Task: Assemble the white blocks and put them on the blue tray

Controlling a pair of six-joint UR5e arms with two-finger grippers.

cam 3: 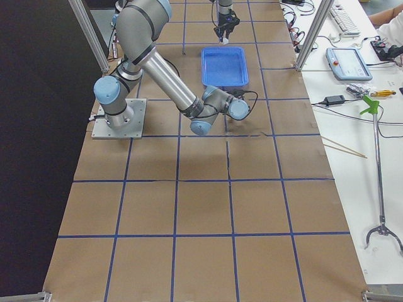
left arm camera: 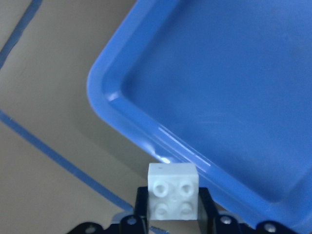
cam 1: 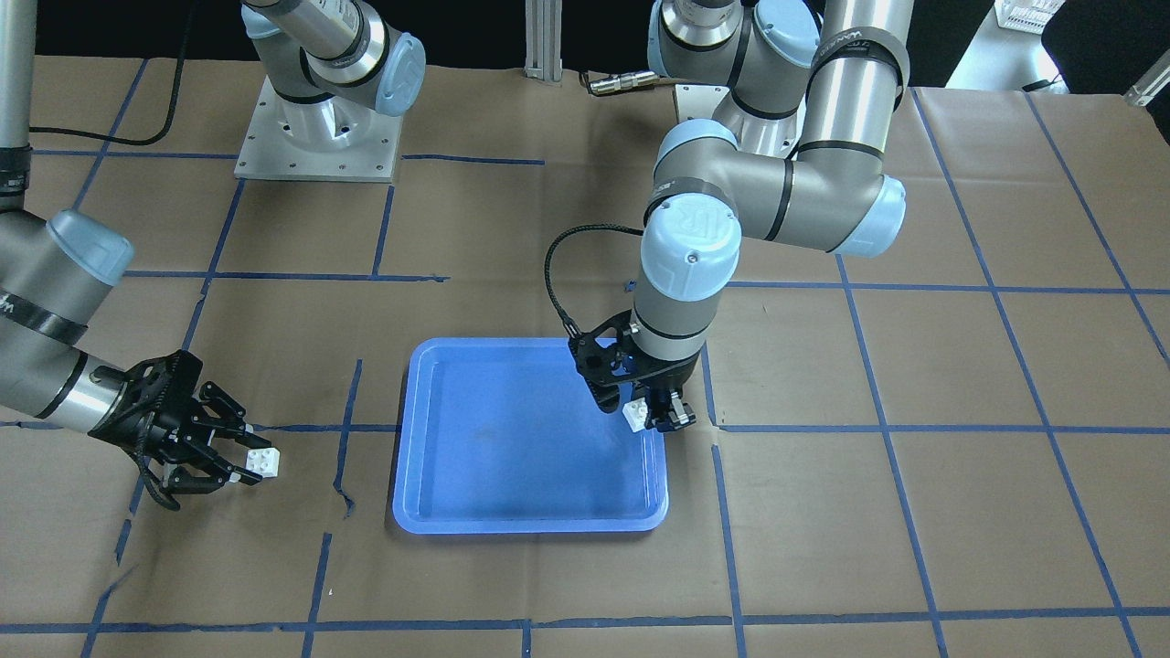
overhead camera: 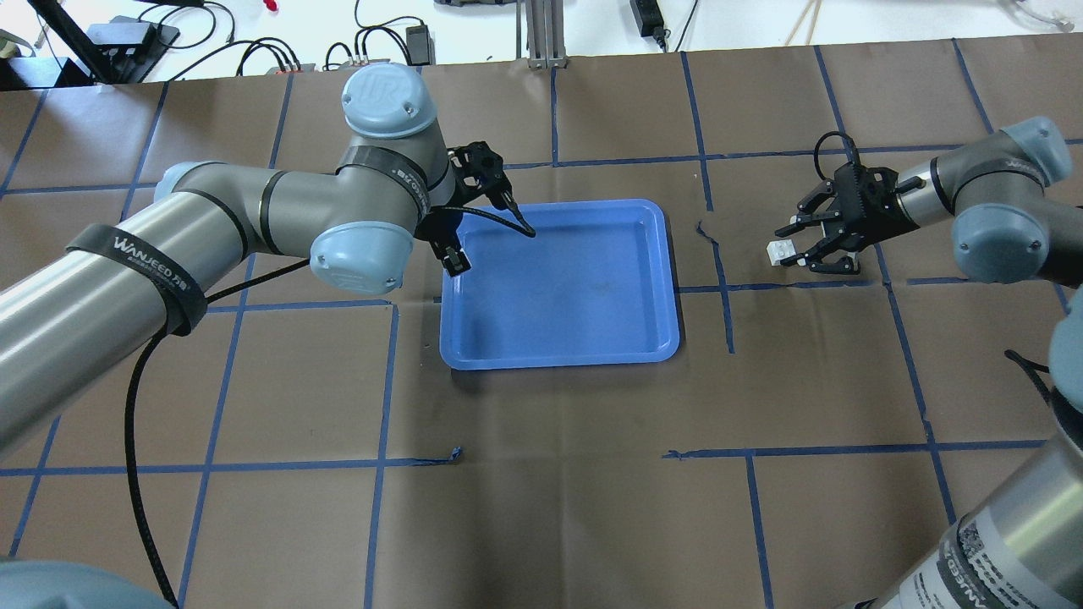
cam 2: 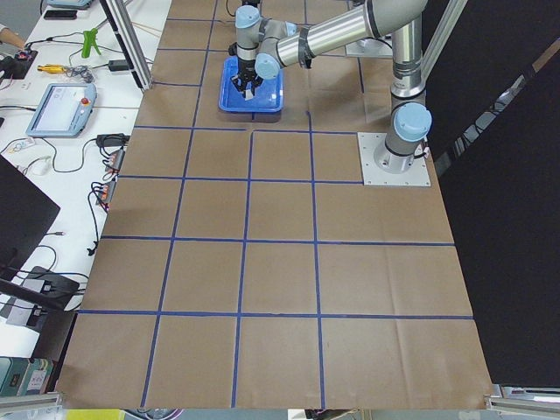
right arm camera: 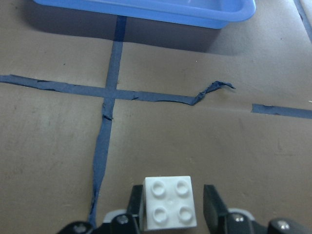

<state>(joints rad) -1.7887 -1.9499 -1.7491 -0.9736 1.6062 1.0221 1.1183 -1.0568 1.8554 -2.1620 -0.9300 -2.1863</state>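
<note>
The blue tray (cam 1: 530, 457) lies in the middle of the table; it also shows in the overhead view (overhead camera: 558, 288). My left gripper (cam 1: 651, 419) is shut on a white block (cam 1: 632, 416) and holds it above the tray's rim near a corner. In the left wrist view the fingers press both sides of that block (left arm camera: 173, 197), studs toward the camera. My right gripper (cam 1: 245, 461) is low over the table, away from the tray, open around the other white block (cam 1: 263, 463). In the right wrist view a gap shows between this block (right arm camera: 169, 202) and one finger (right arm camera: 210, 202).
Brown paper with a grid of blue tape lines covers the table. A torn, lifted piece of tape (right arm camera: 209, 92) lies between the right gripper and the tray (right arm camera: 146, 7). Both arm bases stand at the robot's side of the table.
</note>
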